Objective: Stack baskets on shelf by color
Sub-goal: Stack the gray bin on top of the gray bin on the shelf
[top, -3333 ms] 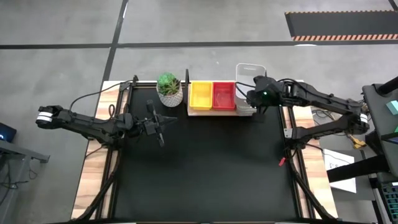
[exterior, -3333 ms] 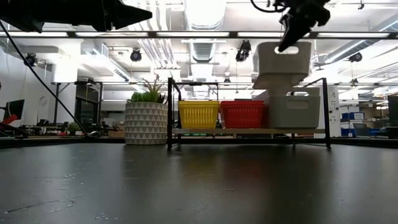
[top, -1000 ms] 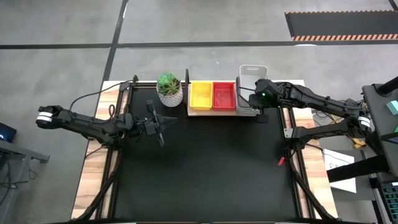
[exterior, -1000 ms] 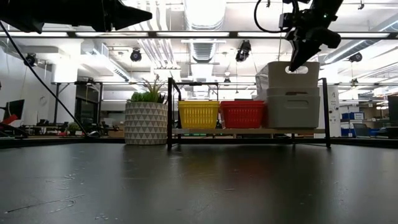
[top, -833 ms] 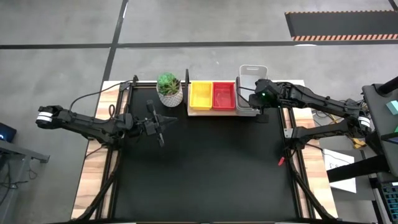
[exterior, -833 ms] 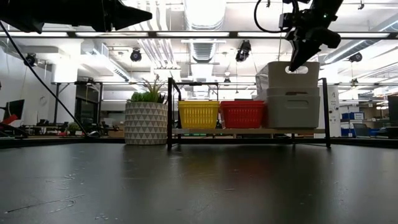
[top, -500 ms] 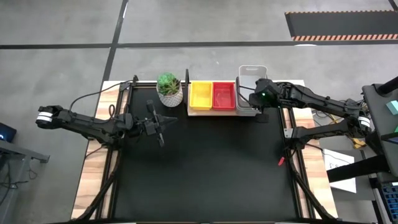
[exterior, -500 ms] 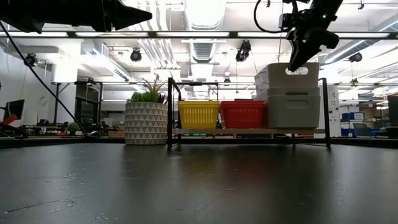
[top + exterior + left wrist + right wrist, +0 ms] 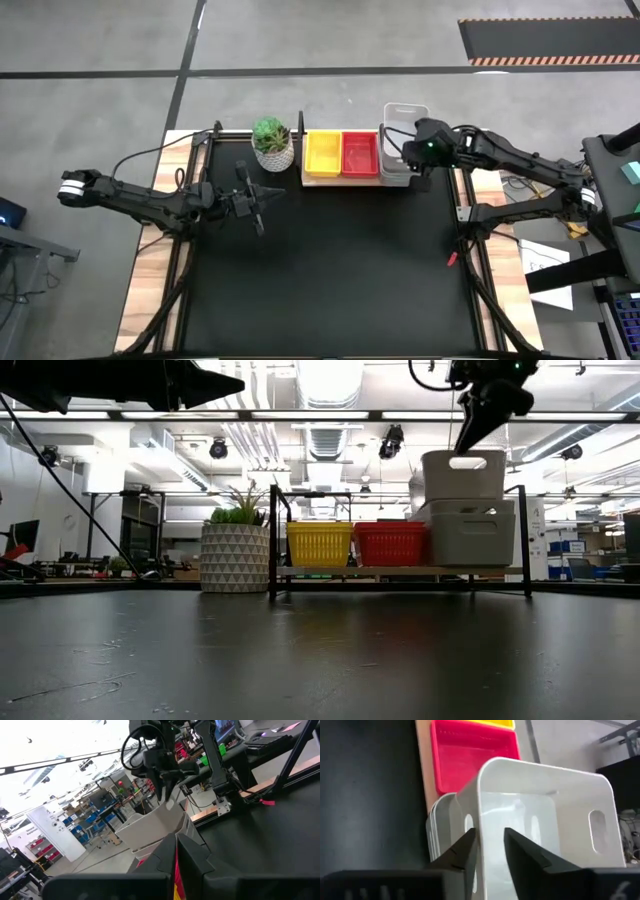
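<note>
The right gripper [image 9: 478,422] has let go of the top grey basket [image 9: 462,474] and lifted just above it; a moment ago it was still down on that basket's rim. Its fingers [image 9: 462,852] are a little apart and hold nothing, with the basket's near wall right under them. That basket sits in the grey stack [image 9: 396,160] at the right end of the shelf [image 9: 400,571], a bit tilted and not pushed all the way down. Next to it on the shelf sit the red baskets [image 9: 360,154], then the yellow baskets [image 9: 322,153]. The plant pot [image 9: 272,144] stands just left of the shelf. No baskets are left on the tabletop [image 9: 330,270], so the job looks almost done. The left gripper [image 9: 262,198] waits shut over the tabletop, holding nothing.
</note>
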Robot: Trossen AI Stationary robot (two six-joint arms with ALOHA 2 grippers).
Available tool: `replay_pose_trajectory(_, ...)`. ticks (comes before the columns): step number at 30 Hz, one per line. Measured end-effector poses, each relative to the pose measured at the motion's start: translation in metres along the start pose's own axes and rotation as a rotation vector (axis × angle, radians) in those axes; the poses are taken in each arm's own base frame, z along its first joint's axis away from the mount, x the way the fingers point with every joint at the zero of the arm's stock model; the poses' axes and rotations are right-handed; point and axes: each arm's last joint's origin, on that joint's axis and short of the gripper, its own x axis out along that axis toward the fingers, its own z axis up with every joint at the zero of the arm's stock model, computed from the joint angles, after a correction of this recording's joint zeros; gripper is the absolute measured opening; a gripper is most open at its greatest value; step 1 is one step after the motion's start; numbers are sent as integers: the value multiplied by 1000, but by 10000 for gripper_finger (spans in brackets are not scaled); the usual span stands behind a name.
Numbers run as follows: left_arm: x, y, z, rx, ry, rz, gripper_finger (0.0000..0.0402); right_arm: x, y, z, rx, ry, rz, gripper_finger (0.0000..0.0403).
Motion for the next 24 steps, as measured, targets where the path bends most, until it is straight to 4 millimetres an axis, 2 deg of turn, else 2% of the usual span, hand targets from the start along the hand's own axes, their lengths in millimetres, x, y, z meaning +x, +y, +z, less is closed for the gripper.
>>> replay_pose_trajectory(6, 0, 0, 0, 0, 0, 0, 0, -5, 0, 1, -2, -11, 46, 17)
replay_pose_trajectory(14, 0, 0, 0, 0, 0, 0, 0, -3, 1, -1, 6, 8, 45, 9)
replay_pose_trajectory(20, 0, 0, 0, 0, 0, 1, 0, -5, -8, 12, 86, -99, -70, 9)
replay_pose_trajectory(24, 0, 0, 0, 0, 0, 1, 0, 6, -10, 21, 92, -144, -91, 9)
